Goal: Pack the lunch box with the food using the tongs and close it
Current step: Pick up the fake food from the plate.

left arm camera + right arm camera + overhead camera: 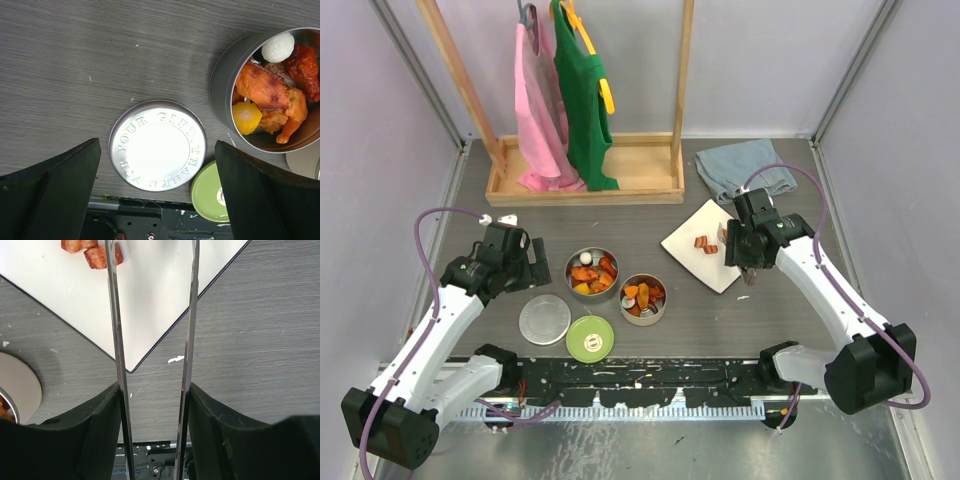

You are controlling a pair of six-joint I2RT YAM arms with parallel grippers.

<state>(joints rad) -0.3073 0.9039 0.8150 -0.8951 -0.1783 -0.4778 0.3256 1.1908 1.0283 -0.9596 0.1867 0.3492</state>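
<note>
The lunch box is two round steel tins: one point(592, 272) and the other point(643, 298), both holding food, mostly orange and red chunks point(272, 100). The flat steel lid point(157, 145) and lime-green lid point(212, 192) lie on the table in front of them. My left gripper point(157, 167) hangs open above the steel lid, touching nothing. My right gripper point(152, 390) is shut on the tongs point(114, 315). The tongs' two thin arms stand apart over the white plate point(150, 290). A few red food pieces point(97, 254) lie by the left arm's tip.
A wooden rack base point(585, 182) with a pink and a green garment hanging over it stands at the back. A folded grey cloth point(745, 168) lies behind the plate. The black rail point(640, 375) runs along the table's near edge.
</note>
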